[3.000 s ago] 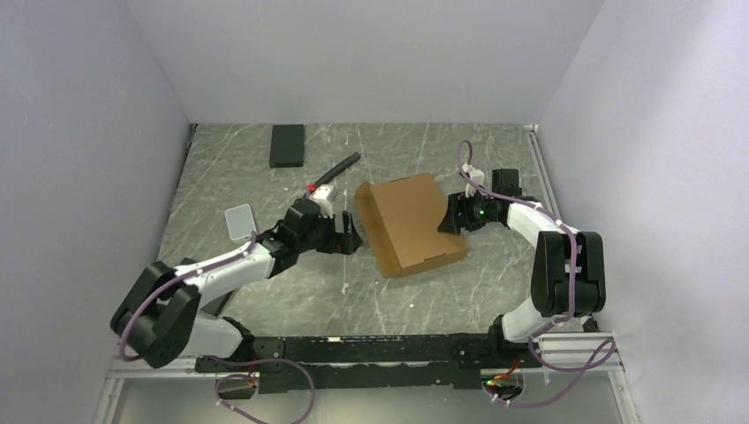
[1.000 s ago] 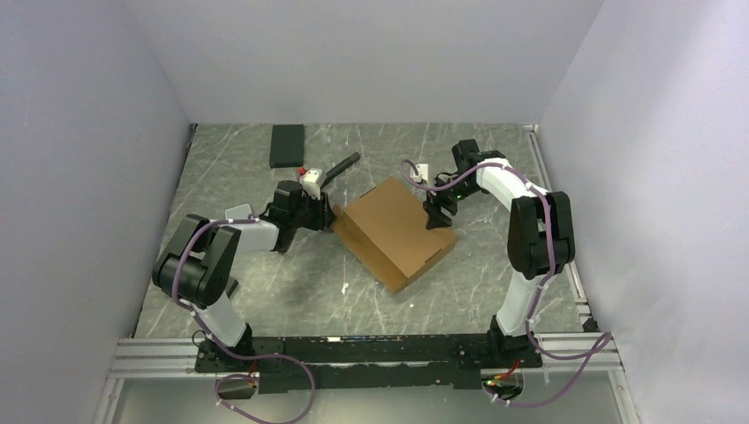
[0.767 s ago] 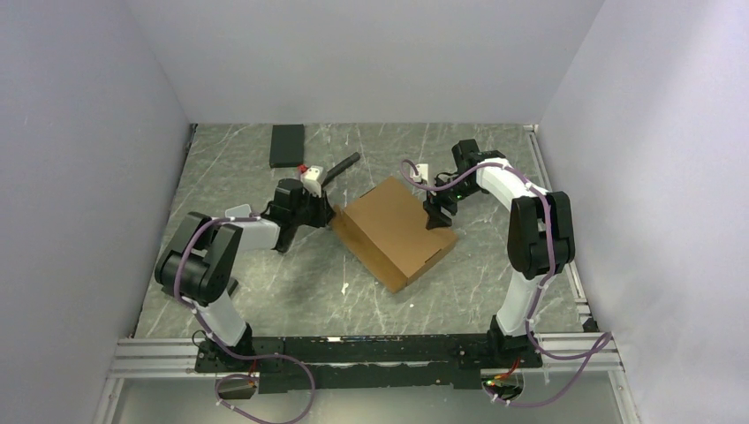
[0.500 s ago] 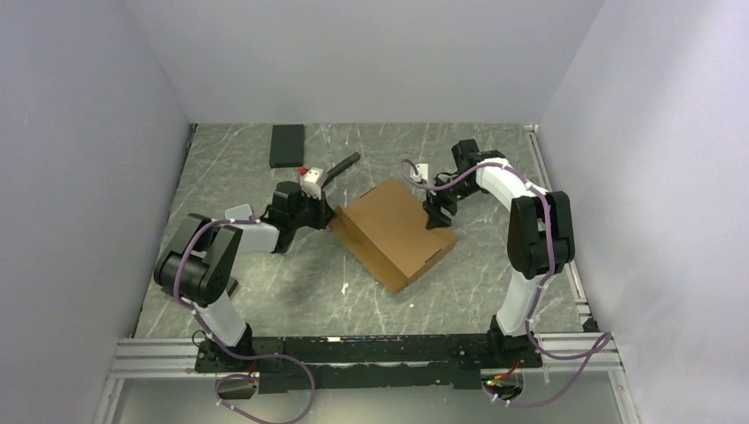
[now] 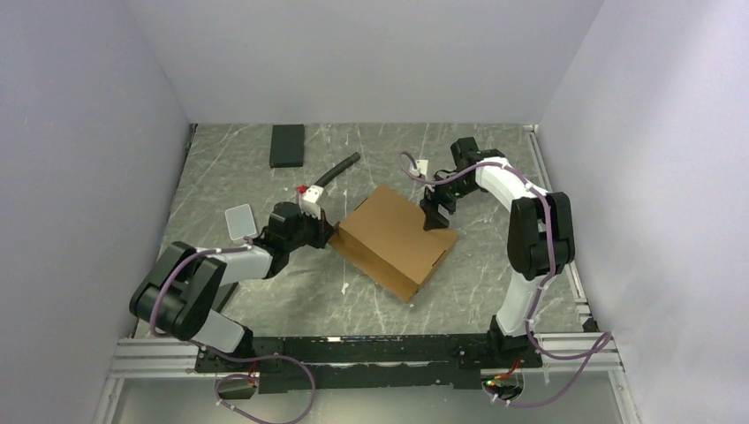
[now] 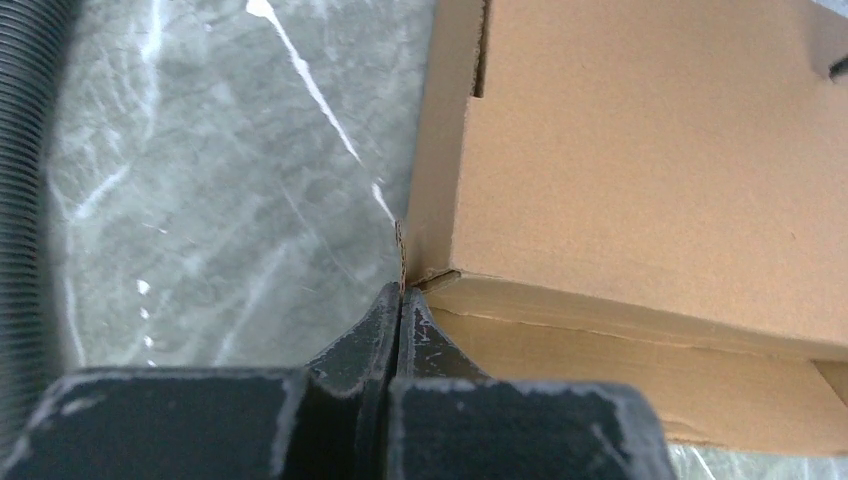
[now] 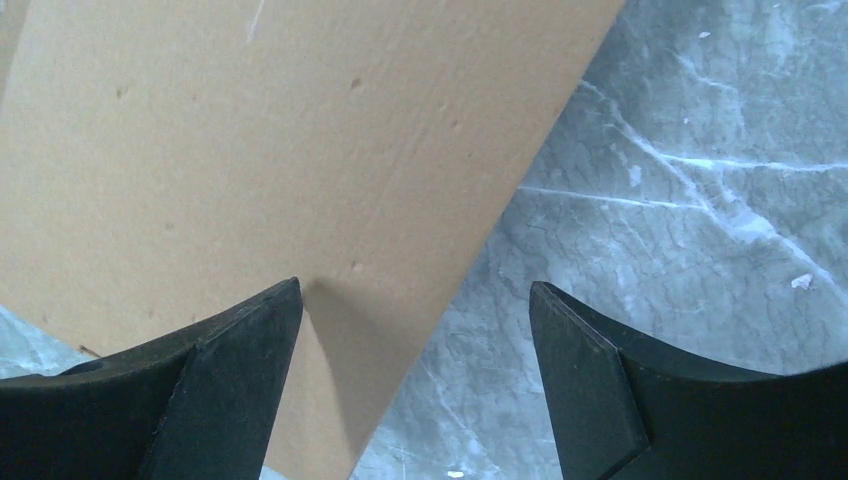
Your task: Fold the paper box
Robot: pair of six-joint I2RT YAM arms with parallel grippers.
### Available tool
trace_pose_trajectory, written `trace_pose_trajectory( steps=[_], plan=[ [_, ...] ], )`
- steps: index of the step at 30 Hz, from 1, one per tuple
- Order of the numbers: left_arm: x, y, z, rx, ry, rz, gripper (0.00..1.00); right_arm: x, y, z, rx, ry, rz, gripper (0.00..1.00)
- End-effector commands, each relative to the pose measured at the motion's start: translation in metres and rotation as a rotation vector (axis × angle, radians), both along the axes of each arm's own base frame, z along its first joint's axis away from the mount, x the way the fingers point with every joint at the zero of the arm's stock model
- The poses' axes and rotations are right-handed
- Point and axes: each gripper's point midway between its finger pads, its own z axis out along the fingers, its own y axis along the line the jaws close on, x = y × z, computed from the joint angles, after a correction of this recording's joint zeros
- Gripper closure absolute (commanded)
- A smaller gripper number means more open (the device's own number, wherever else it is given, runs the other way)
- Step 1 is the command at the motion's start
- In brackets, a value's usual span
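Up close, the left claw (image 6: 398, 300) is pressed fully together, its tips touching a corner of the paper box (image 6: 640, 170) where a thin card edge meets them. Whether that edge is pinched I cannot tell. The right claw (image 7: 415, 290) gapes wide and holds nothing, one finger over the box's brown face and the other over the bare desk (image 7: 680, 200). Only the overhead view shows the paper box (image 5: 393, 238) whole: not yet folded shut, skewed at mid-frame between both claws, with a ribbed black hose (image 5: 340, 168) just above-left of it and a black block (image 5: 287, 145) at upper left.
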Motion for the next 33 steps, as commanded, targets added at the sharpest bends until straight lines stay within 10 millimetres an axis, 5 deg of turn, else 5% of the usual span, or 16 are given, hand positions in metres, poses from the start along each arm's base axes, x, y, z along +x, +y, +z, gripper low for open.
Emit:
trace_pose_trajectory(
  steps=[1, 6, 9, 13, 17, 21, 33],
  plan=[
    [-0.010, -0.007, 0.023, -0.006, -0.072, 0.032, 1.00, 0.015, 0.013, 0.059, 0.066, -0.129, -0.047, 0.12],
    [-0.027, -0.008, 0.023, -0.015, -0.062, 0.076, 1.00, 0.001, 0.036, 0.090, 0.117, -0.202, -0.050, 0.10],
    [-0.035, -0.008, 0.021, -0.039, -0.047, 0.107, 1.00, -0.024, 0.066, 0.101, 0.181, -0.233, 0.021, 0.09],
    [-0.046, -0.014, 0.023, -0.077, -0.036, 0.128, 1.00, -0.060, 0.114, 0.089, 0.219, -0.266, 0.085, 0.10],
    [-0.055, -0.019, 0.022, -0.101, -0.020, 0.149, 1.00, -0.062, 0.142, 0.070, 0.179, -0.360, 0.062, 0.11],
    [-0.065, -0.021, 0.020, -0.119, -0.010, 0.165, 1.00, -0.064, 0.153, 0.046, 0.124, -0.399, 0.045, 0.13],
    [-0.081, -0.019, 0.020, -0.133, -0.060, 0.130, 1.00, -0.071, 0.159, 0.016, 0.043, -0.428, 0.045, 0.19]
  ],
)
